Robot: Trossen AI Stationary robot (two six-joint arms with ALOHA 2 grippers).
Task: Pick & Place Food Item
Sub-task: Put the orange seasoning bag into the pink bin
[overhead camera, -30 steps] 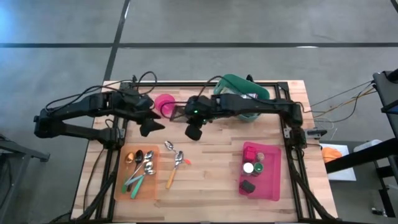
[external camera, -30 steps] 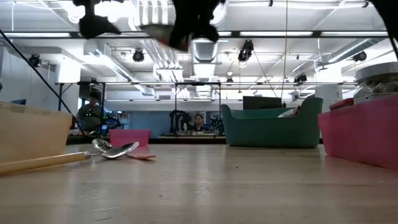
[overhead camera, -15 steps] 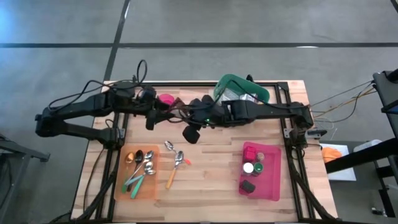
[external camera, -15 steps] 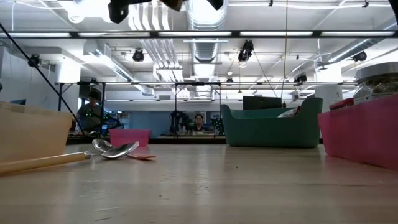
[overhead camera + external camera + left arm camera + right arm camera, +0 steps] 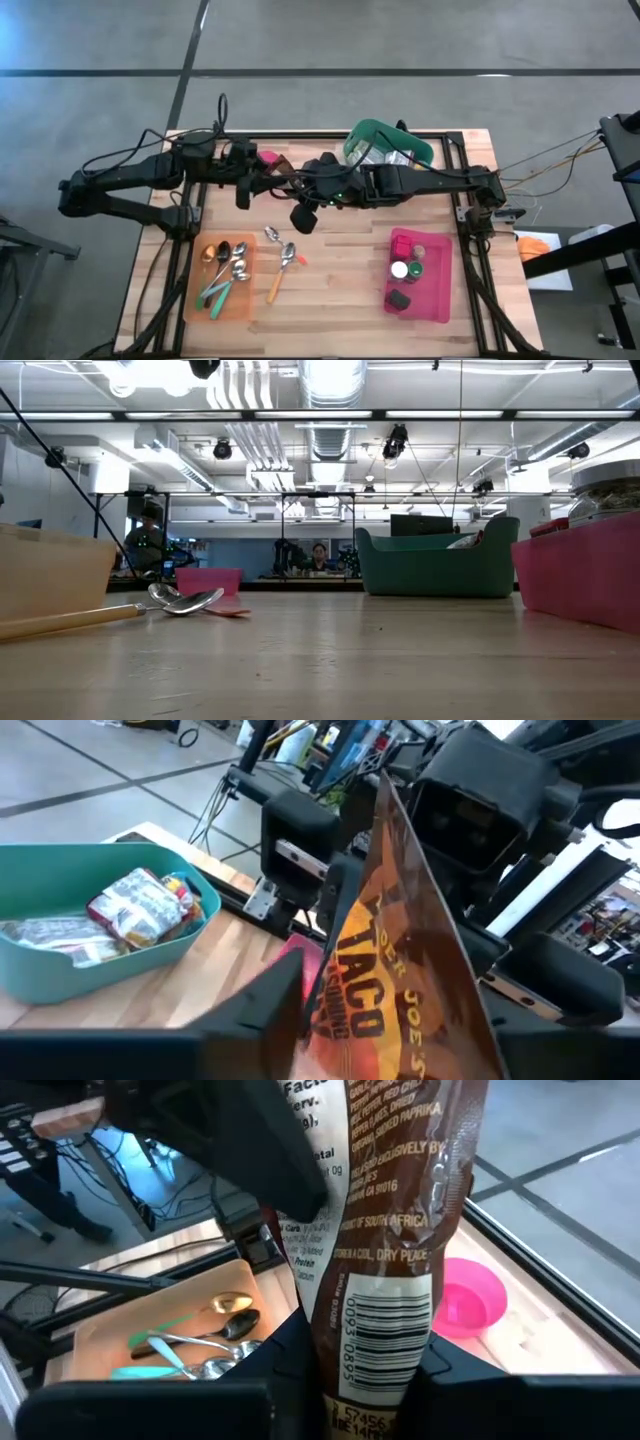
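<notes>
both arms have drawn together above the rear middle of the surface point(image 5: 340, 250) since a second ago, when they hung apart; the left gripper point(image 5: 268, 181) now meets the right gripper point(image 5: 300, 187), and the left jaws have been narrowing. between them hangs a taco seasoning packet point(image 5: 400, 970), upright and clear of the surface. the right jaws are clenched on the packet's lower end, just under its barcode. the left jaws are closing around it, though whether they already pinch it cannot be told. this looks like a handover from right to left, with the packet not yet placed.

room is tight at the rear: the pink bowl point(image 5: 268, 160) sits just beside the left gripper, and the teal bin point(image 5: 372, 133) of packets lies close behind the right arm. the front middle is open, between the orange cutlery tray point(image 5: 240, 300) and the pink tray point(image 5: 436, 300).
</notes>
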